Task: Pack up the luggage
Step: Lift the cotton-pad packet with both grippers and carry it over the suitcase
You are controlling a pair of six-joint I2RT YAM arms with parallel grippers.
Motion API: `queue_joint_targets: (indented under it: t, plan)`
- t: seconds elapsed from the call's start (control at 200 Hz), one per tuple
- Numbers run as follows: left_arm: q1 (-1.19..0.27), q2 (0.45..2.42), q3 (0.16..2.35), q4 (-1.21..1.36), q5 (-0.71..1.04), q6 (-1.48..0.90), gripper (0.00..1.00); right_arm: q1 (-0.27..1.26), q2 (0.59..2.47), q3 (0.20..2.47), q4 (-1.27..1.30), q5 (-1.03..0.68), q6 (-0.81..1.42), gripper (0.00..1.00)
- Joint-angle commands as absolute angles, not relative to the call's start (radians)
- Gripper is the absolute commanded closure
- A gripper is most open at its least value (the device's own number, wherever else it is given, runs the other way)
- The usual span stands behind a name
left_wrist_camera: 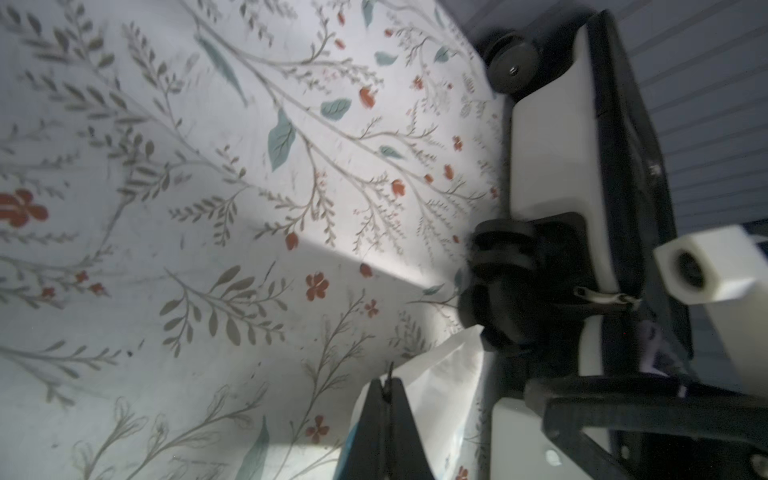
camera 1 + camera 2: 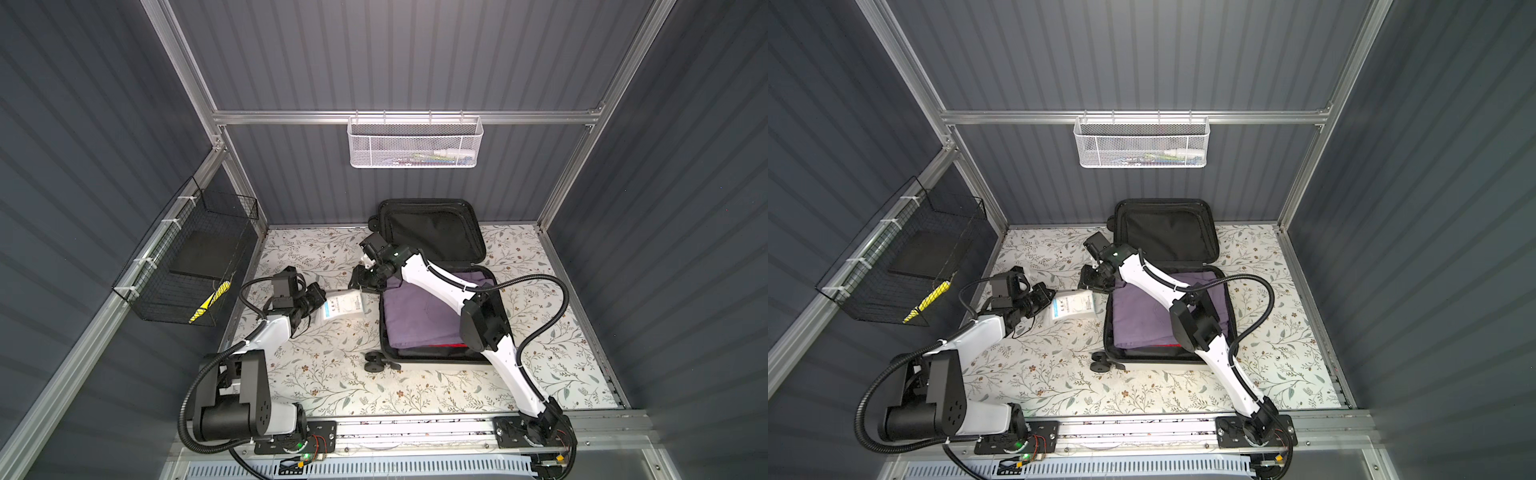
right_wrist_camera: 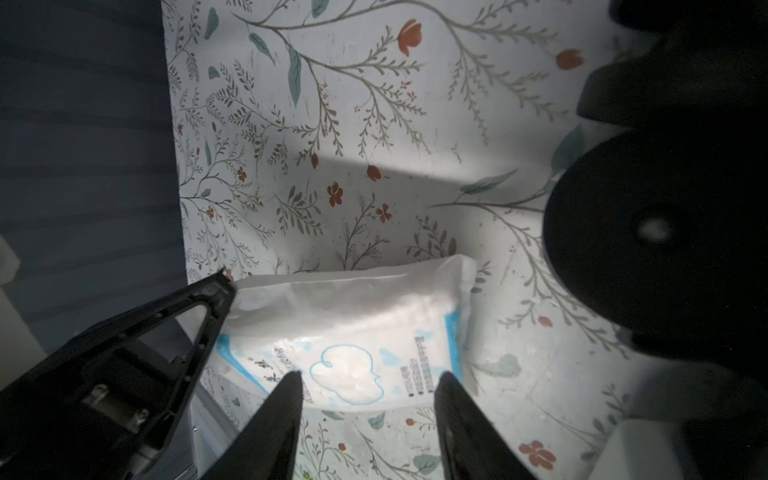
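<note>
The luggage (image 2: 432, 237) lies open on the floral table (image 2: 332, 374), centre toward 12 o'clock. It has a white shell, black lining and wheels, and purple cloth (image 2: 409, 316) inside. At its 9 o'clock the left gripper (image 2: 323, 302) is clenched on a white packet (image 2: 345, 309), and the right gripper (image 3: 368, 374) hangs released above the packet.

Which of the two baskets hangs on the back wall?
The white mesh basket, on the back rail; the black wire basket hangs on the left side wall.

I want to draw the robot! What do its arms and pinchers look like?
The left arm and right arm have smooth white shells with chunky black joints. A black ribbed cable loops beside each. The left gripper and right gripper have thin, pointed black fingers.
</note>
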State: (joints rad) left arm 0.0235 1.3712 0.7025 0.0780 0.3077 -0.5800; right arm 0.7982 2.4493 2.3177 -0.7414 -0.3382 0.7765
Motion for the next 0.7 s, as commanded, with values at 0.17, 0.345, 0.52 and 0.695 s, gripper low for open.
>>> queue_joint_targets:
  t: [0.17,0.345,0.52,0.695]
  plan:
    - [0.031,1.266,0.816,-0.013,0.386,-0.613,1.00,0.739,2.292,2.287,-0.782,-0.390,0.694,0.18]
    - [0.031,1.220,0.855,-0.003,0.425,-0.673,1.00,0.702,2.174,2.153,-0.693,-0.443,0.669,0.09]
    - [0.030,1.195,0.888,0.050,0.472,-0.777,1.00,0.655,2.042,1.966,-0.560,-0.506,0.658,0.01]
    - [0.002,1.198,0.921,0.107,0.489,-0.882,1.00,0.609,1.942,1.800,-0.424,-0.584,0.655,0.01]
